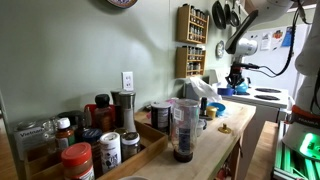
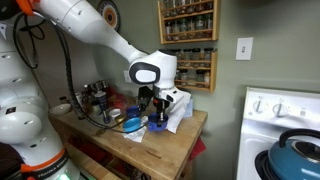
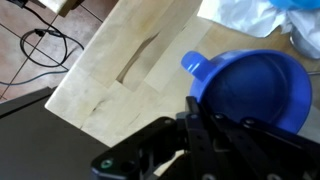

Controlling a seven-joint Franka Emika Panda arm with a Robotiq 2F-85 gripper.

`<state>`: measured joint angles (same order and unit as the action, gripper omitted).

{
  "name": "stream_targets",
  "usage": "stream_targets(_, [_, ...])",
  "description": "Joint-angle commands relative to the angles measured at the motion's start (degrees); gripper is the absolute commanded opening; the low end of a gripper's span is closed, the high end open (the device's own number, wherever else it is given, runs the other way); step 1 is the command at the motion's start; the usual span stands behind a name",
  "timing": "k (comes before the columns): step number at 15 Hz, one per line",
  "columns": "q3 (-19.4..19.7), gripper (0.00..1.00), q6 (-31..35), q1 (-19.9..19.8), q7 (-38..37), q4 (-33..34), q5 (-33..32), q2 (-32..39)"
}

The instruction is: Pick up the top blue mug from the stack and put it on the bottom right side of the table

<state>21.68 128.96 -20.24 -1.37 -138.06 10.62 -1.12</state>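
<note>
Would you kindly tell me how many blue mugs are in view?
2: a mug under the gripper, and a second mug just beside it; others may be nested out of sight.

Stretches the white Panda arm (image 2: 95, 28) out in a long sweep, bends the wrist (image 2: 150, 72) down and points the black Robotiq gripper (image 2: 153, 103) straight downward. Shows dark fingers (image 3: 200, 125) set close together in wrist view, possibly closed.
</note>
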Motion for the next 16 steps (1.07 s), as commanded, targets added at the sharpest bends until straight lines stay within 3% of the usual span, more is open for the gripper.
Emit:
stream_targets(1, [2.1, 0.01, 2.9, -2.6, -0.7, -1.5, 1.0, 0.0])
stream_targets(9, [2.8, 0.01, 15.7, -3.7, -1.2, -8.6, -0.4, 1.4])
stream_targets(16, [2.7, 0.01, 17.4, -4.1, 1.5, -9.7, 5.9, 4.9])
